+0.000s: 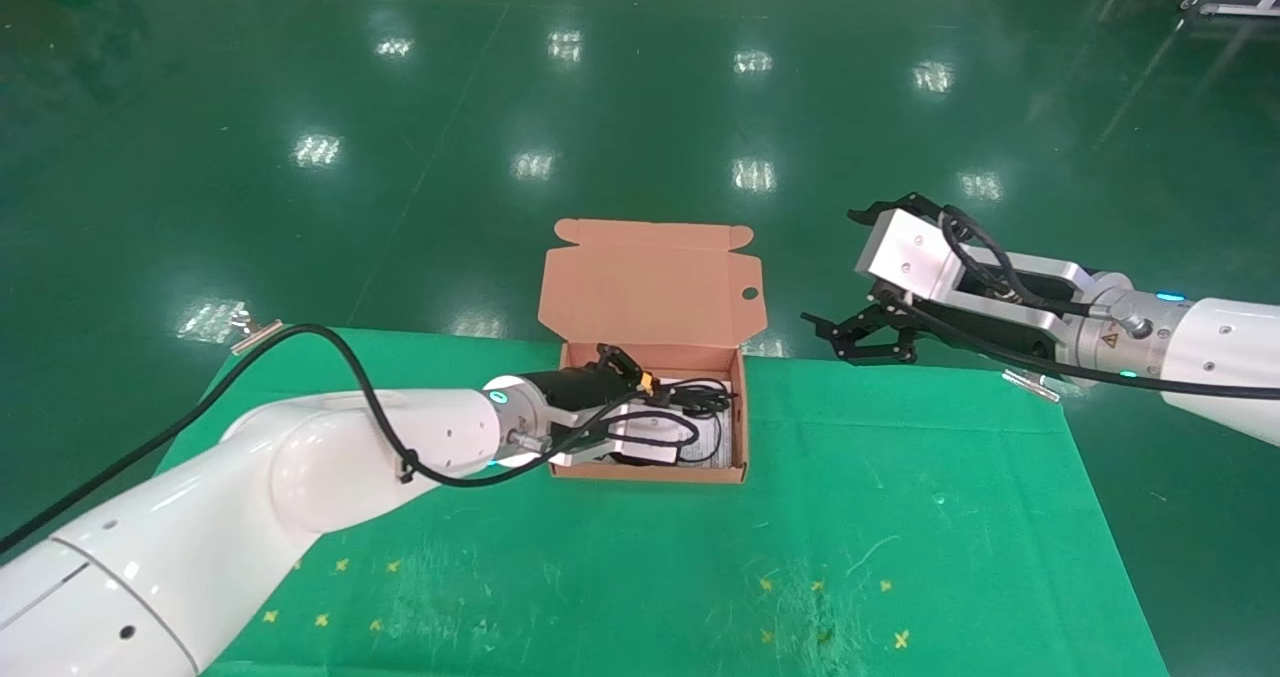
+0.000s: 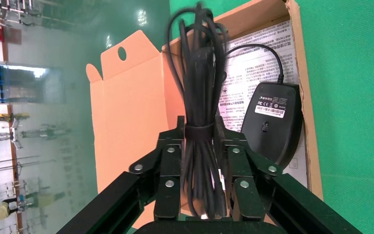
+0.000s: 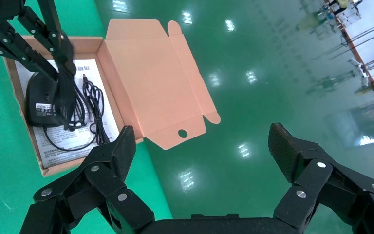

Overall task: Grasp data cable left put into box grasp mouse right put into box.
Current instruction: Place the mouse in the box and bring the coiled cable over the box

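Cable work is occupying the left end effector (image 2: 199, 195), which is reaching low over the box (image 1: 738, 427) and clamping the data cable (image 2: 199, 97) at its strap, so the tidy loops are hanging together instead of spilling. Inside the box, the mouse (image 2: 272, 119) is lying belly-up on a printed leaflet (image 2: 260, 53), hard against one wall, with its thin cord (image 3: 93, 105) curling beside it; that is lying gathered along the opposite wall, which is probably where the bundle is heading. Behind, the tabbed lid (image 1: 650, 277) is standing open and tilted away, keeping the mouth free from above. Green cloth on the surface (image 1: 900, 517) is offering plenty of bare room toward the right. Further right, the right end effector (image 1: 868, 332) is hovering past the surface's far edge with jaws spread wide and holding nothing, well apart from the box.
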